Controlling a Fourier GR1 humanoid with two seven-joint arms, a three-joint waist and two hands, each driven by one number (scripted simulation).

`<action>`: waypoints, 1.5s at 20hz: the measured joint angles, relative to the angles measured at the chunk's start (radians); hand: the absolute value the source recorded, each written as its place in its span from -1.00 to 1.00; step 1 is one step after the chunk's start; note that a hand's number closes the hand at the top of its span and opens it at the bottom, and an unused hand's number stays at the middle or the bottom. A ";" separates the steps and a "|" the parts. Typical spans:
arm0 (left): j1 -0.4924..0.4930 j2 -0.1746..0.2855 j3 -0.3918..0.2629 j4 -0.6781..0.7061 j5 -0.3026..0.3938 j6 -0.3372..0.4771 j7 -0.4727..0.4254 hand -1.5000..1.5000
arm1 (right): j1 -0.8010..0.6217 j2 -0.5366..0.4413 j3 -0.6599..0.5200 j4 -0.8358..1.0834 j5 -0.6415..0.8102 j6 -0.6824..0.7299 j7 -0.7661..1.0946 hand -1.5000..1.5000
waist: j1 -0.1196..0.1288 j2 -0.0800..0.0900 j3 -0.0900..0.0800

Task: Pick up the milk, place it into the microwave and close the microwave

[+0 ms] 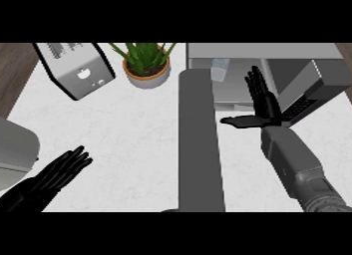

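Note:
The grey microwave (261, 51) stands at the back right of the counter. Its door (201, 144) is swung wide open and stretches toward me as a long grey panel. A pale milk carton (220, 69) stands inside the cavity near its left side. My right hand (264, 102) hovers at the opening to the right of the door, open, with straight fingers pointing into the cavity and the thumb stuck out left. It holds nothing and is apart from the milk. My left hand (55, 177) rests open at the lower left.
A potted green plant (146, 63) stands just left of the microwave. A silver toaster-like appliance (74, 69) sits at the back left. A grey rounded object (8, 152) juts in at the left edge. White counter (127, 134) lies between the left hand and the door.

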 measured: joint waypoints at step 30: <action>-0.278 -0.007 -0.464 0.476 -0.610 0.408 -0.457 1.00 | 0.971 -0.016 0.169 -0.782 -0.102 0.168 -0.029 -1.00 | -0.060 -0.007 -0.005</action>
